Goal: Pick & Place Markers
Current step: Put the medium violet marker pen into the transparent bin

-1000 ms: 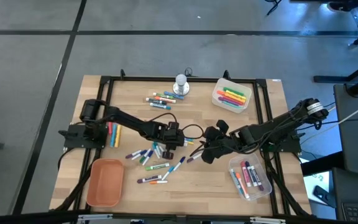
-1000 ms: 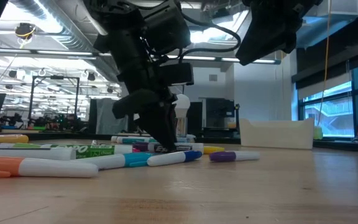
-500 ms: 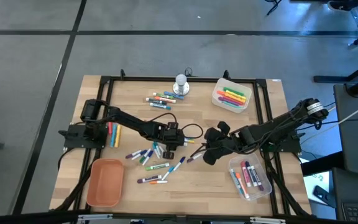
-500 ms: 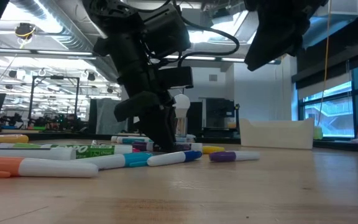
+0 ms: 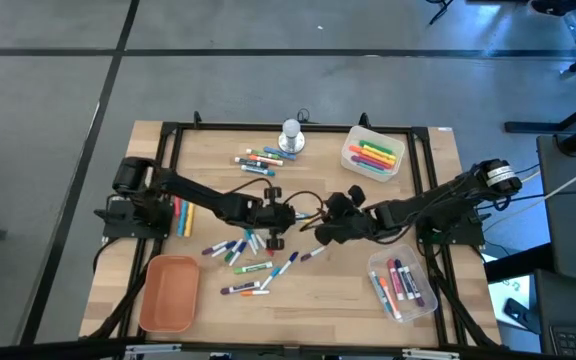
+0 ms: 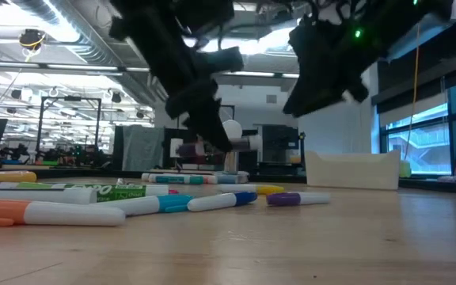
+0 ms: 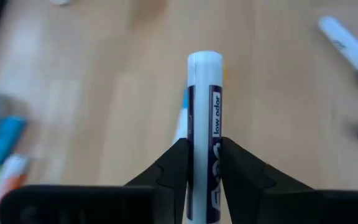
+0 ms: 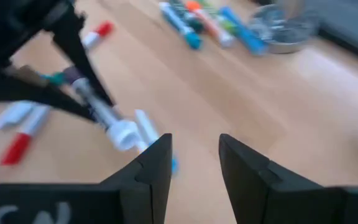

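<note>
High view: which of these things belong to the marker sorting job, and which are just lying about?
For the job:
- marker clamped in the left gripper
- loose markers mid-table
- markers at the far edge
- right gripper, open, facing the left one
- clear bins with markers inside
- orange tray

Lying about:
- silver knob
- black cable

High cam: straight down, far, whole table (image 5: 368, 290) + both arms. Low cam: tabletop level, close, faces room. Wrist cams: very close, fwd past own fingers (image 7: 166, 171). All share the marker (image 7: 202, 134) between left fingers.
</note>
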Controlling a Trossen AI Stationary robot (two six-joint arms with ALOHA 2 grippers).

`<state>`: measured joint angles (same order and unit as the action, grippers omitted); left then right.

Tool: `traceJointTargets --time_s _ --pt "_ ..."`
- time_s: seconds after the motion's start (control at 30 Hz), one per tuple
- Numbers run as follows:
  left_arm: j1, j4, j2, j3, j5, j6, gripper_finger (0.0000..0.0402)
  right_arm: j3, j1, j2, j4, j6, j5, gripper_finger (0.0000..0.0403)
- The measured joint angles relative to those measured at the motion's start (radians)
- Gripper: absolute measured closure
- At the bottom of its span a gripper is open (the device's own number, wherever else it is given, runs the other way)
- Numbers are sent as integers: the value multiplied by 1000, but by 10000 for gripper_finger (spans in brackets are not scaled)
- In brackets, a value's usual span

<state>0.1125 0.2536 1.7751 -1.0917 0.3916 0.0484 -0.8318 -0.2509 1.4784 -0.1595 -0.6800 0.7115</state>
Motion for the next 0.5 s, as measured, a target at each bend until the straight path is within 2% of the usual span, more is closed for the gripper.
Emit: traceJointTargets --time_s 0.17,0.27,0.37,0.5 --pt "19 -43 -87 28 189 97 334 194 85 0 520 76 -227 232" --pt "16 -143 -141 104 246 142 331 298 105 0 809 78 -261 206" --pt "-11 -346 -203 208 216 186 329 373 105 1 998 82 -217 186" --pt "-41 -767 -231 361 29 219 333 401 105 1 1075 94 -199 171"
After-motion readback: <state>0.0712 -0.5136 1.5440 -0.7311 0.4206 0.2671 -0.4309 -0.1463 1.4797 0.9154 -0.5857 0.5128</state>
